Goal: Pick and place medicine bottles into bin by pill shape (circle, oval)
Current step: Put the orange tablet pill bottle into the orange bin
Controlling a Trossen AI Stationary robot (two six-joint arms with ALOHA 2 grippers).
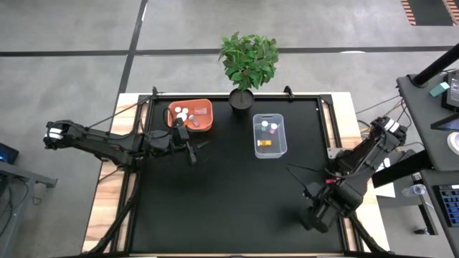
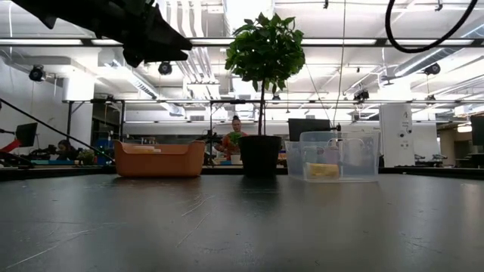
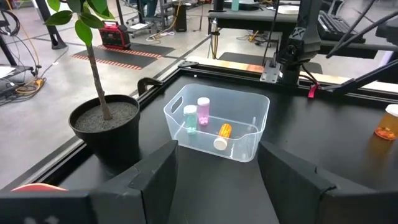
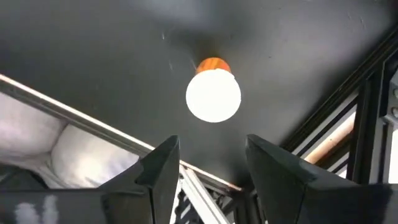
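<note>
The right gripper [image 4: 208, 171] hung spread above an amber bottle [image 4: 213, 90] near the bench's right edge; it should descend centred, then pinch the white cap.

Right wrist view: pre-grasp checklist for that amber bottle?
1. Right gripper open, empty: ok.
2. Amber bottle upright on the table, in line with the gap between the fingers: ok.
3. Its pill shape, so which bin: cannot tell.
4. Left gripper open, empty, over by the orange bin: ok.
5. Clear bin has room, three bottles inside: ok.
</note>
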